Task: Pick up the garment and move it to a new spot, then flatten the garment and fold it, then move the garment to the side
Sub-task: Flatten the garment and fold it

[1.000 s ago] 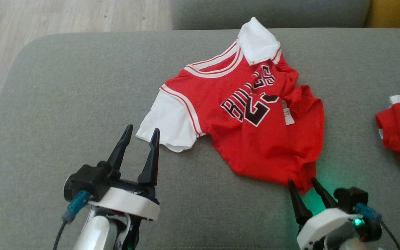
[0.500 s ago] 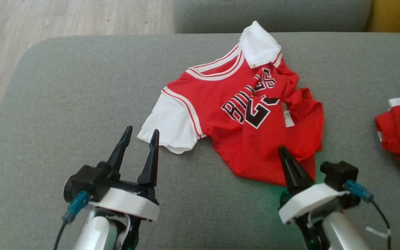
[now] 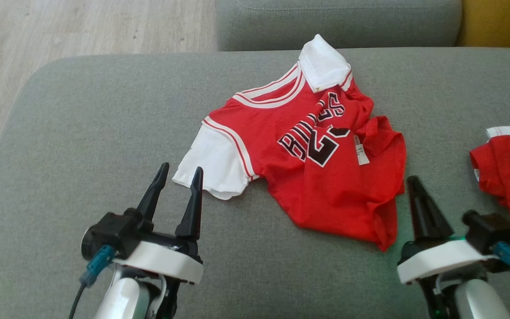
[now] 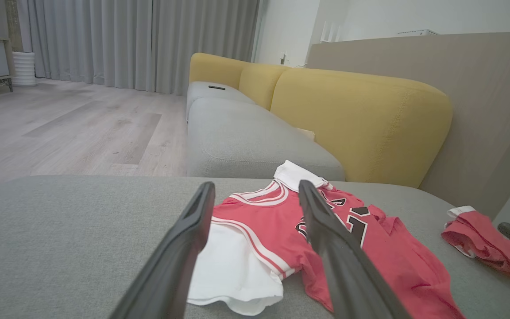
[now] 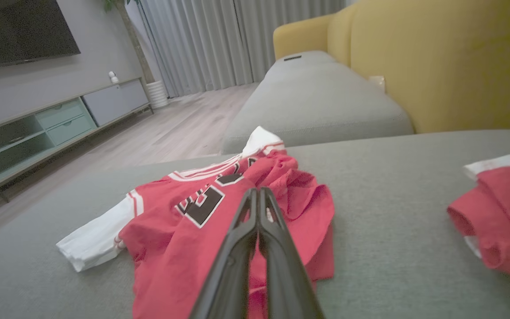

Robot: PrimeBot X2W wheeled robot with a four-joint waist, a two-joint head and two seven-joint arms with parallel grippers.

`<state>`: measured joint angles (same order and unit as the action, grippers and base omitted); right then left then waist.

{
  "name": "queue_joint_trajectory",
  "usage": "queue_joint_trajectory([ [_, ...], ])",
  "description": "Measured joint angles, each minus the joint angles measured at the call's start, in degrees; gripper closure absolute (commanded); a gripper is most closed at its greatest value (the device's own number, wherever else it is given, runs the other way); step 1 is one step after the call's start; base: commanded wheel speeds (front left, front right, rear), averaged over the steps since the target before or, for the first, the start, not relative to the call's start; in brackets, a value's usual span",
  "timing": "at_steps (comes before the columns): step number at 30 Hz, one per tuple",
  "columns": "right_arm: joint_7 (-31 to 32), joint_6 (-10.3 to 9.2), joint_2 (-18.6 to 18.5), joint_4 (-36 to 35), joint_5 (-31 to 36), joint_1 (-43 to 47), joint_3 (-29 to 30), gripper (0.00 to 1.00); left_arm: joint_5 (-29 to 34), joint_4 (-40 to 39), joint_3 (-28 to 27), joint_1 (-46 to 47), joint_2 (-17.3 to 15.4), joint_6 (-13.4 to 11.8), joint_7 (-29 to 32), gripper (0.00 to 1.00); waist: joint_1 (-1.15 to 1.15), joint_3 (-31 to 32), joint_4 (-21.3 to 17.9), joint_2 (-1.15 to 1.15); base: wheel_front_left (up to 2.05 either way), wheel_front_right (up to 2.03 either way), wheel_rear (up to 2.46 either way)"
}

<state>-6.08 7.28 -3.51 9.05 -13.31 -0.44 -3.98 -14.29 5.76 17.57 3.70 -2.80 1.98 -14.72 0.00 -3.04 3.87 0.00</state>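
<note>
The garment (image 3: 326,186) is a red jersey with white sleeves and dark lettering, lying rumpled on the grey cushion (image 3: 82,133). Its right side is bunched and folded over. My left gripper (image 3: 179,170) is open, fingertips just short of the white sleeve (image 3: 213,161); the left wrist view shows the garment (image 4: 255,221) between its open fingers (image 4: 193,230). My right gripper (image 3: 414,184) is shut with nothing between its fingers, standing just right of the garment's lower right corner. In the right wrist view its closed fingers (image 5: 255,248) point over the garment (image 5: 171,239).
A second red and white piece of clothing (image 3: 507,177) lies bunched at the cushion's right edge (image 5: 503,208). A grey sofa seat (image 3: 339,20) and a yellow backrest (image 4: 361,119) lie beyond. Wooden floor (image 3: 60,26) is at the far left.
My right gripper has shut, risen from the garment's bottom hem and swung to the right of it. The left gripper has stayed put. The head view has shifted slightly.
</note>
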Motion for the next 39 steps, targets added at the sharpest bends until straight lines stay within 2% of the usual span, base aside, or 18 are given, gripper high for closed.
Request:
queue_joint_trajectory([
  [7, -5.3, 0.00, 0.9, -0.9, 7.6, 0.3, 4.3, 1.00, -0.2, 0.0, -0.4, -1.1, 0.0, 0.0, 0.0, 0.00, 0.00, 1.2, -0.5, 0.00, 0.00, 0.00, 0.00],
  [8, -5.9, 0.00, 0.9, -0.9, 8.3, 0.6, 5.1, 0.82, -0.5, 0.0, -0.6, -1.7, 0.0, 0.0, 0.0, 0.00, 0.00, 1.4, -0.6, 0.00, 0.00, 0.00, 0.00],
  [9, -6.4, 0.00, 0.9, -0.8, 8.8, 1.3, 6.1, 0.00, -0.7, 0.0, -0.7, -2.3, 0.0, 0.0, 0.0, 0.00, 0.00, 1.6, -0.7, 0.00, 0.00, 0.00, 0.00],
  [14, -7.8, 0.00, 0.9, 1.6, 9.5, 4.4, 9.8, 0.00, -1.0, 0.2, -0.9, -4.4, 0.0, 0.0, 0.0, 0.00, 0.00, 2.6, -0.9, 0.00, 0.00, 0.00, 0.00],
  [28, -8.1, 0.00, 1.0, 1.9, 9.3, 5.2, 10.0, 0.00, -2.2, 0.0, -1.7, -6.1, -0.1, -0.4, 0.0, 0.00, 0.00, 3.1, -0.6, 0.00, 0.00, 0.00, 0.00],
  [34, -8.1, 0.00, 1.0, 3.7, 8.2, 5.2, 5.7, 0.00, -2.1, -0.1, -1.3, -5.8, -0.1, 0.1, 0.0, 0.00, 0.00, 1.8, 0.1, 0.00, 0.00, 0.00, 0.00],
  [39, -7.3, 0.00, 1.0, 10.1, 5.6, 5.2, 0.2, 0.00, -1.9, 0.0, -0.3, -5.7, -0.1, 0.1, 0.0, 0.00, 0.00, 0.8, 1.6, 0.00, 0.00, 0.00, 0.00],
])
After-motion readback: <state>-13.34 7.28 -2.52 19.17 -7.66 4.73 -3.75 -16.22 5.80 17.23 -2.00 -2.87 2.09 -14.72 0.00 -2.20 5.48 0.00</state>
